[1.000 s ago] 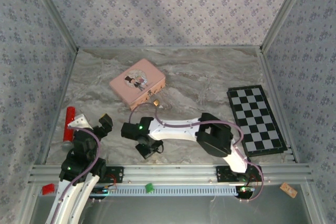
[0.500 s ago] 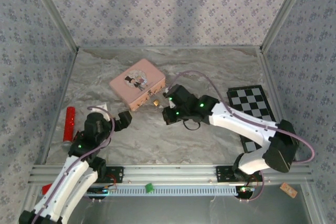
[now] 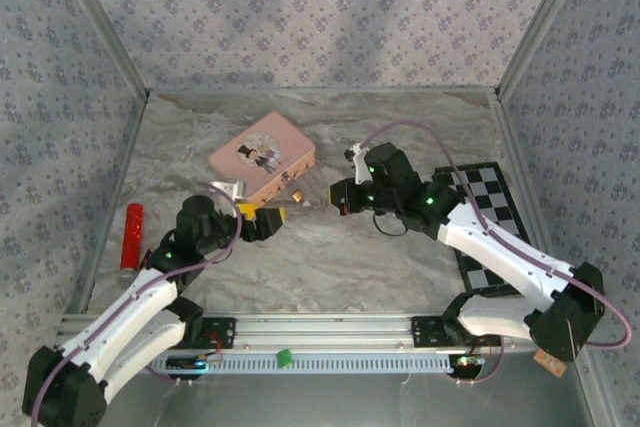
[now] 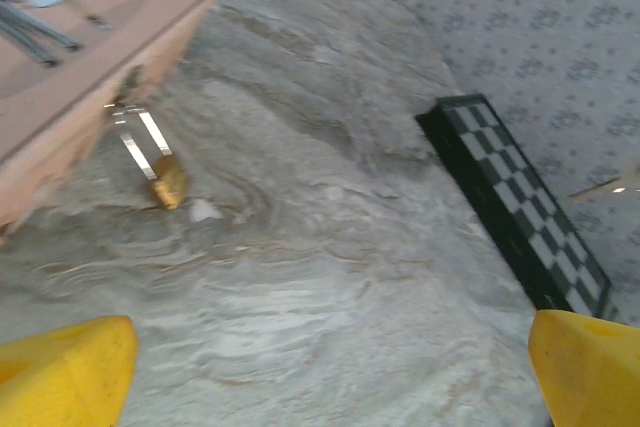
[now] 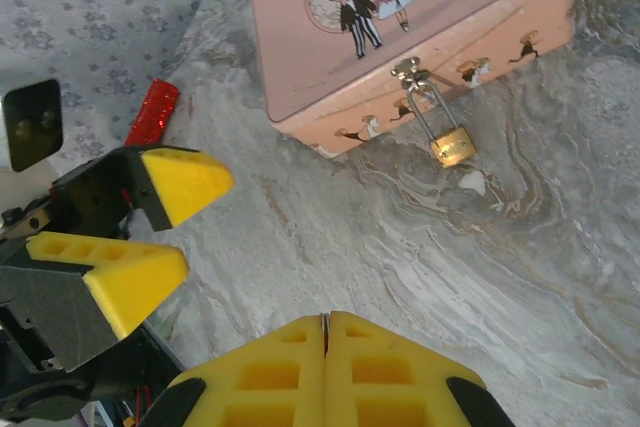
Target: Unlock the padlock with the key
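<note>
The small brass padlock (image 5: 452, 144) hangs by its thin silvery shackle from the clasp of the pink picture tin (image 5: 400, 37) and rests on the marble table. It also shows in the top view as the padlock (image 3: 296, 193) and in the left wrist view as the padlock (image 4: 168, 179). My right gripper (image 5: 325, 319) is shut, with the thin metal edge of the key pinched between its yellow pads. It hovers right of the padlock as the right gripper (image 3: 345, 197). My left gripper (image 3: 265, 219) is open and empty just left of the padlock, seen wide apart as the left gripper (image 4: 325, 352).
A black-and-white chessboard (image 3: 488, 227) lies at the right side. A red glittery stick (image 3: 131, 236) lies by the left wall. A small white scrap (image 5: 472, 182) sits on the table beside the padlock. Patterned walls close in three sides.
My right gripper has swung from the near left of the table up to the right of the padlock. My left arm has reached forward toward the padlock.
</note>
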